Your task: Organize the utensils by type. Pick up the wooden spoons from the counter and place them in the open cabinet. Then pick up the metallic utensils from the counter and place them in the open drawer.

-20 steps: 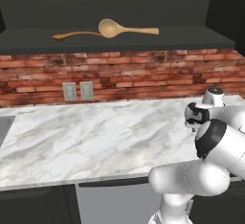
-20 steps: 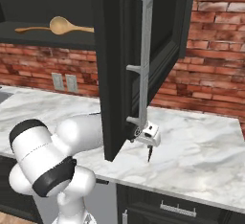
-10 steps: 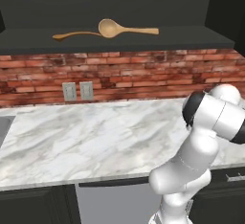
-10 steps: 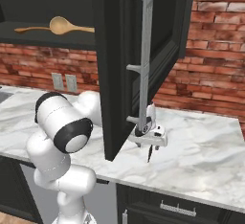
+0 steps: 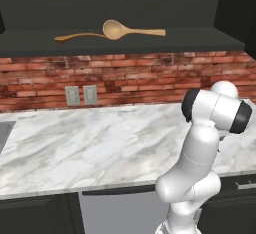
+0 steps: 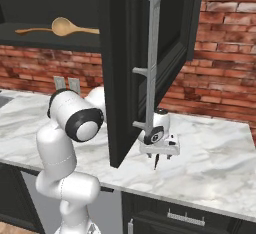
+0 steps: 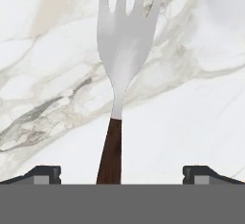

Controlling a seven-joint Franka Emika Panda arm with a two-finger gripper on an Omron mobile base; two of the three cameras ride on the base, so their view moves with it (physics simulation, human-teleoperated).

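On the counter (image 6: 220,143), to the right of the hanging cabinet door (image 6: 150,53), the arm reaches low and holds the gripper (image 6: 159,154) just above the marble. Up on the cabinet (image 5: 120,40) shelf both spoons already lie, the big spoon (image 5: 131,30) with its round bowl and the thin spoon (image 5: 77,37) just beside it, so the wooden half of the job looks finished. The step in hand seems to be the first metal pickup.

The hand view gives what the base views cannot: a fork (image 7: 122,70) lies flat on the marble, silver prongs pointing away, its dark handle running back between the two fingertips (image 7: 45,174). The jaws stand wide apart, one to each side of the handle, touching nothing. The next move probably calls for a short drop straight down and a close across the handle, then a carry to the drawer.

The left base view shows the shelf and spoons squarely, with the arm's own bulk in front of the hand. The right base view shows the gripper poised over the counter past the door's edge, but the fork there is too small to make out.
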